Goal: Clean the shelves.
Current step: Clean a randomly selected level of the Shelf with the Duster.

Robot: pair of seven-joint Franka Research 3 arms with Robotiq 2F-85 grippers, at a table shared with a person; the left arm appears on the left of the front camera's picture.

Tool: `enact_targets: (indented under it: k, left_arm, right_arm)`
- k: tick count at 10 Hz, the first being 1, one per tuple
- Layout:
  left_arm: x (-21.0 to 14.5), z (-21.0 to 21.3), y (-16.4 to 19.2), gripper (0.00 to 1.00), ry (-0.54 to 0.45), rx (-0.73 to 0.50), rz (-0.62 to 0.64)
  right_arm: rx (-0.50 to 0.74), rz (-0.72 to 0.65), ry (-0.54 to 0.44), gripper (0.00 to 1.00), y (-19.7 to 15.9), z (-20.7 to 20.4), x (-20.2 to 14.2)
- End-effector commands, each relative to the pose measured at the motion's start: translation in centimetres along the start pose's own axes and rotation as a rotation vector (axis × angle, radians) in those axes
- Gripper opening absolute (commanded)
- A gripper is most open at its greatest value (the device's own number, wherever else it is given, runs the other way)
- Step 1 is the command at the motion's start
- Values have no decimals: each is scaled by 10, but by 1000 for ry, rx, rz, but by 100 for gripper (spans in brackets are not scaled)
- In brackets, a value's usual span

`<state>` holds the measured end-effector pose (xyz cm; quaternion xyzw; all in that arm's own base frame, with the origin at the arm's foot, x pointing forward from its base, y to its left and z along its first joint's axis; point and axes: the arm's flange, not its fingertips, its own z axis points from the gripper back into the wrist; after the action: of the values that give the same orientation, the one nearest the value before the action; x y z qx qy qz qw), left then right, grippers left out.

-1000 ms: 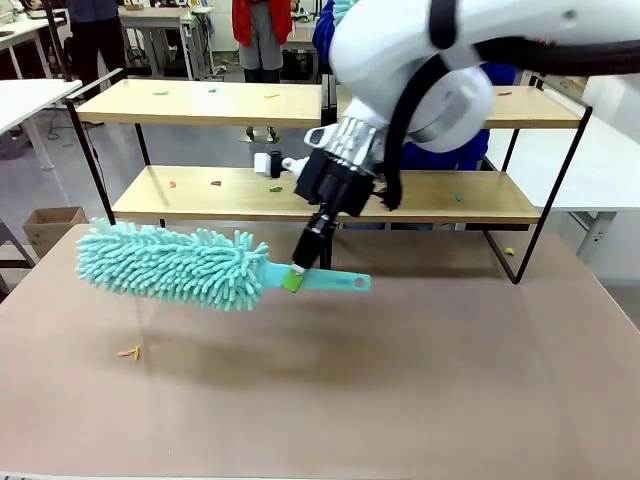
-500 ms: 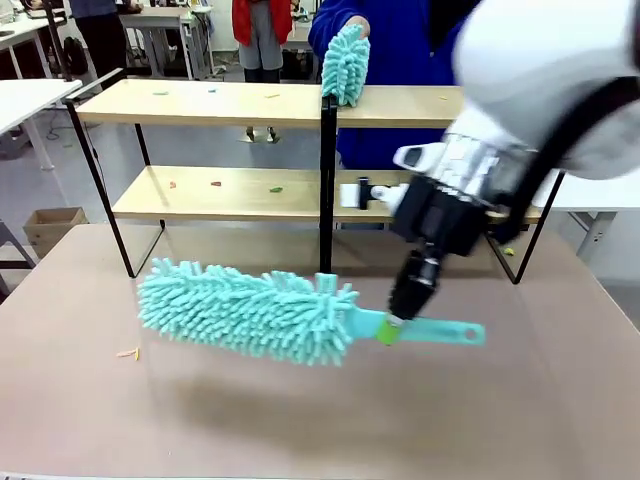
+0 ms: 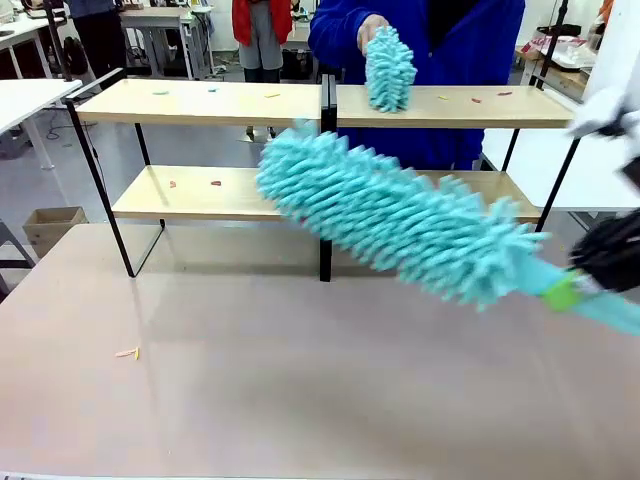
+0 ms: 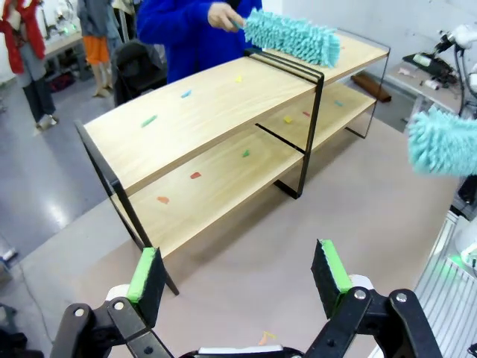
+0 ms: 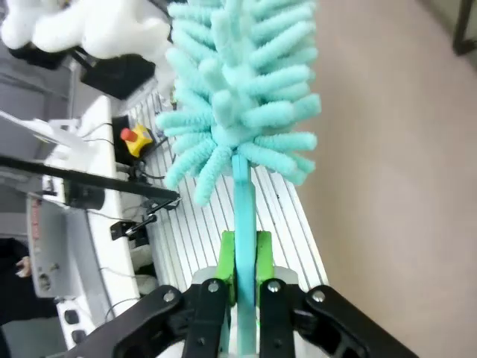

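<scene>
The right claw (image 5: 244, 257) is clenching a fluffy turquoise duster (image 3: 400, 220), its head crossing before the two-tier light-wood, black-framed shelves (image 3: 200, 103) on the beige desk (image 3: 300, 400). The left claw (image 4: 237, 272) is gaping empty. A person's hand (image 3: 370, 30) is holding a second duster (image 3: 388, 68) on the top board.

Front cam: fixed on the robot side, faces straight across the tabletop (image 3: 300, 400) at the shelves (image 3: 200, 102) and the person (image 3: 470, 60) behind them. Left wrist cam: high over the tabletop, tilted down at the shelves from one end, mid range, left claw (image 4: 237, 270) at bottom edge. Right wrist cam: close-up past the right claw (image 5: 244, 261) along the teal duster (image 5: 238, 89), facing the tabletop's edge and the equipment beside it. Front and left wrist share shelves, person, duster tip.
</scene>
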<state>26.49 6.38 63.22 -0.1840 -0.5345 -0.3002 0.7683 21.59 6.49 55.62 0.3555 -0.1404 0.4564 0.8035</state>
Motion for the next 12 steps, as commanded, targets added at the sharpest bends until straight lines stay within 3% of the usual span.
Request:
enact_targets:
  k: [1, 2, 3, 4, 5, 6, 7, 8, 12]
  left_arm:
    - [0, -1, 0, 100, 4, 4, -3]
    - [0, -1, 0, 100, 4, 4, -3]
    - [0, -1, 0, 100, 4, 4, -3]
    - [0, -1, 0, 100, 4, 4, -3]
    - [0, -1, 0, 100, 4, 4, -3]
    - [0, -1, 0, 100, 4, 4, -3]
    - [0, -1, 0, 100, 4, 4, -3]
    - [0, -1, 0, 100, 4, 4, -3]
    - [0, -1, 0, 100, 4, 4, -3]
  right_arm:
    - [58, 77, -98, 12, 0, 61, -42]
    - [45, 38, -183, 12, 2, 89, -64]
    - [-19, -134, -324, 12, -7, 103, -79]
    - [26, 23, -118, 12, 7, 65, -48]
    - [26, 23, -118, 12, 7, 65, -48]
    - [10, -38, -218, 12, 4, 97, -79]
    - [55, 77, -216, 12, 0, 88, -50]
    - [53, 113, -282, 12, -6, 117, -42]
    - [-18, 67, -338, 12, -16, 229, -74]
